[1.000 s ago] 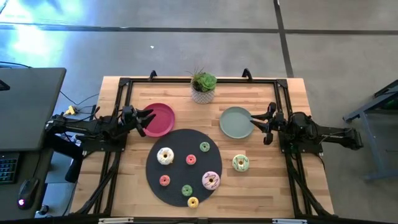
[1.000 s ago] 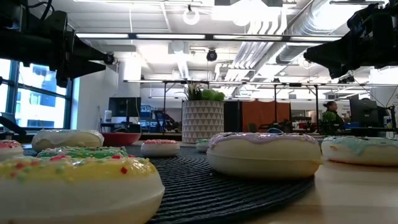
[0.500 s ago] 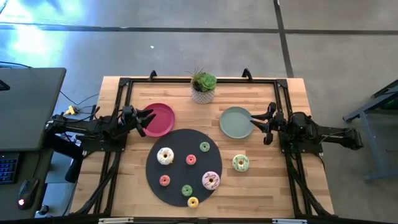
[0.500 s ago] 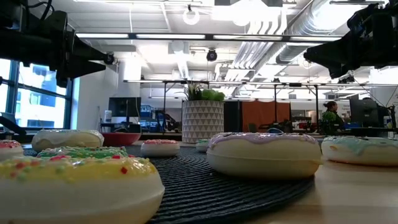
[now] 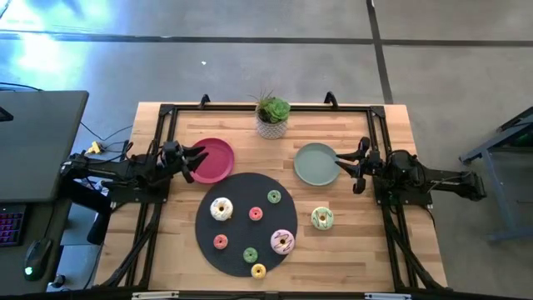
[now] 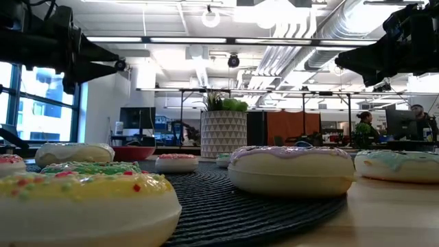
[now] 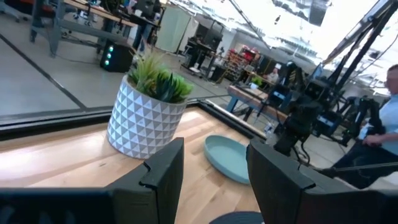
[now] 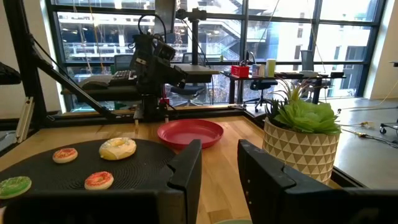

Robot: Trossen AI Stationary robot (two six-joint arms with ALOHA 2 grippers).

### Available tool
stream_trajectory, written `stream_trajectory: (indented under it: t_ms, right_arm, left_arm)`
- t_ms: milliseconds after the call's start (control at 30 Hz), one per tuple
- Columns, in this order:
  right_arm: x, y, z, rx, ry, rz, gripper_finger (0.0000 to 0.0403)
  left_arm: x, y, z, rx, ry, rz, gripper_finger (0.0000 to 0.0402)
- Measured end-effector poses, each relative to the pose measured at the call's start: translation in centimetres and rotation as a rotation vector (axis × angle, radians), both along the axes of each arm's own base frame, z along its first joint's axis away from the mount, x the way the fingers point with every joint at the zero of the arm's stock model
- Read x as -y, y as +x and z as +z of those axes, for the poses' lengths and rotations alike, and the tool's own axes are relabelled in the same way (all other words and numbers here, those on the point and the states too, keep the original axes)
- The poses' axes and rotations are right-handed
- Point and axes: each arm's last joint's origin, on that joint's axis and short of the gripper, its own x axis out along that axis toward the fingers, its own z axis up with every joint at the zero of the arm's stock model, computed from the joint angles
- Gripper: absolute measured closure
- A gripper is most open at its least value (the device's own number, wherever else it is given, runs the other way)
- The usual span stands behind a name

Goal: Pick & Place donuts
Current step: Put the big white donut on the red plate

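1. Nothing on the table has shifted over the last second — both dark arms sit where they were, and all eight small toy ring donuts lie as before. In the low view only the left arm's outline overhead looks slightly altered. I read this as the task not yet begun: no donut has been lifted.

2. The left gripper (image 5: 200, 156) hovers at the edge of the round red plate (image 5: 218, 160), its fingers spread with a clear gap and nothing between them. The right gripper (image 5: 343, 160) hovers at the rim of the round sage-green plate (image 5: 312, 164), likewise spread and empty.

3. Seven donuts lie on the big round black woven mat (image 5: 234, 198) — the larger cream donut (image 5: 221, 208), the larger pink-sprinkled donut (image 5: 282, 242), and mini ones: red (image 5: 256, 214), green (image 5: 274, 197), pink (image 5: 220, 242), green (image 5: 250, 254), yellow (image 5: 258, 271). The larger green-frosted donut (image 5: 322, 218) lies off the mat on the bare wooden table (image 5: 366, 250), nearer the right arm.

4. Every donut lies flat, frosting up, hole axis vertical. Being rings, they have no long axis and point no way, so any approach angle should serve.
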Motion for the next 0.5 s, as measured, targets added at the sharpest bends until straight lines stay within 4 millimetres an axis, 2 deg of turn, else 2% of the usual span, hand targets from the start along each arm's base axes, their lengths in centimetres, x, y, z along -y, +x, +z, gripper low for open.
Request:
stream_trajectory:
  t_ms: [400,500]
  right_arm:
    - [0.00,0.00,0.01,0.001,0.000,0.000,0.0309]
    - [0.00,0.00,0.00,0.000,0.000,0.000,0.0309]
  left_arm:
    - [0.07,0.01,-0.57,-0.083,0.015,-0.027,0.0234]
    - [0.22,0.11,-0.53,-0.073,-0.003,-0.083,0.0234]
